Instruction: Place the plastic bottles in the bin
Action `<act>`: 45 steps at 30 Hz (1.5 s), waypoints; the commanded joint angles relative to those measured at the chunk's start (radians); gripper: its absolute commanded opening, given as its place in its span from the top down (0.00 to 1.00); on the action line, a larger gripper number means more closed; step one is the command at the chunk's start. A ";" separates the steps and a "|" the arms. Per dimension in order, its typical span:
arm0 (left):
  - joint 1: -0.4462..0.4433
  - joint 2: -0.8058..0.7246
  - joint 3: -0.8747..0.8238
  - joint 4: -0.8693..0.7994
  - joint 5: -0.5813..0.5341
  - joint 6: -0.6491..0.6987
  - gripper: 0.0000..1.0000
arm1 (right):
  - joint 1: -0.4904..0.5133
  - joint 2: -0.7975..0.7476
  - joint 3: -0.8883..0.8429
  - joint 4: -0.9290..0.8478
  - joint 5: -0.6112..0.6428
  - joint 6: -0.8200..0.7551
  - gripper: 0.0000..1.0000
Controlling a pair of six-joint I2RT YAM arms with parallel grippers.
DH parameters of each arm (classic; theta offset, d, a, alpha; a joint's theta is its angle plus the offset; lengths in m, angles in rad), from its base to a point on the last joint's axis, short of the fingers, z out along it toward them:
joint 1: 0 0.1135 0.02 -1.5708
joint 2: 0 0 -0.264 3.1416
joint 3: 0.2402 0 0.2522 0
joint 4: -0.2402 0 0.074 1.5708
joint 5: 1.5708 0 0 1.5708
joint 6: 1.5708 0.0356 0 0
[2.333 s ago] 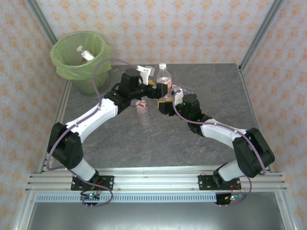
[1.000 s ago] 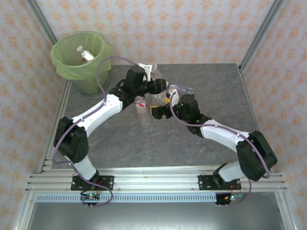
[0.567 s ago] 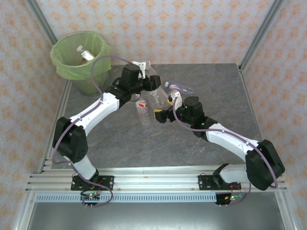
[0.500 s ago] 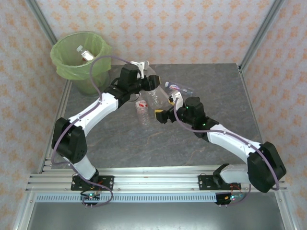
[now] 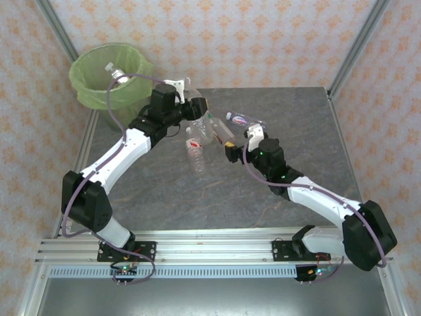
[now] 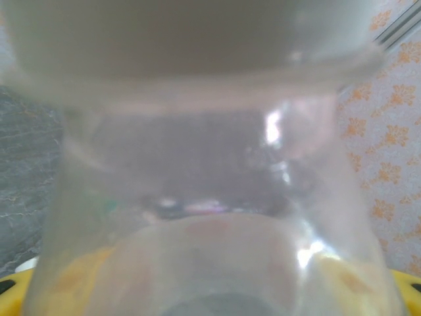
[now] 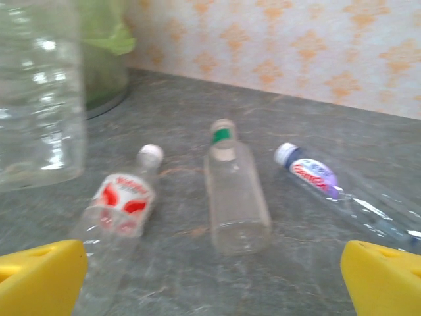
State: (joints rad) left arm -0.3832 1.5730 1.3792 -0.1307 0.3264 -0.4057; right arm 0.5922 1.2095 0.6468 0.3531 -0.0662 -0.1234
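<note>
table (image 5: 302,125) 3 btls (image 7: 235,194), left gripper (image 5: 200,110) 1 btl (image 6: 210,191), bin (image 5: 84,89) 1

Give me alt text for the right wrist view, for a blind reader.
Three plastic bottles lie on a grey table: red-white labelled bottle at left, green-banded clear bottle in the middle, purple-labelled bottle at right. The right gripper is open, its yellow fingertips at the bottom corners; a larger clear bottle looms at upper left.
</note>
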 commanded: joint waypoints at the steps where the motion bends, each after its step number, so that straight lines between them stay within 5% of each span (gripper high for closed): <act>1: 0.009 -0.033 0.034 -0.051 -0.043 0.049 0.39 | -0.009 0.019 0.017 0.040 0.206 0.067 0.00; 9: 0.041 0.002 0.197 -0.177 -0.099 0.117 0.41 | -0.014 0.024 0.025 0.023 0.234 0.098 0.00; 23: 0.096 0.101 0.548 -0.320 -0.366 0.346 0.40 | -0.015 0.000 0.012 0.006 0.244 0.123 0.00; 36: 0.184 0.156 0.693 -0.232 -0.558 0.523 0.40 | -0.014 -0.020 0.010 -0.015 0.267 0.129 0.00; 45: 0.291 0.178 0.717 -0.171 -0.577 0.496 0.40 | -0.015 -0.021 0.010 -0.013 0.266 0.143 0.00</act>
State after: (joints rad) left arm -0.1261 1.7317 2.0552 -0.3664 -0.2180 0.0914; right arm 0.5816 1.2087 0.6476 0.3515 0.1772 0.0010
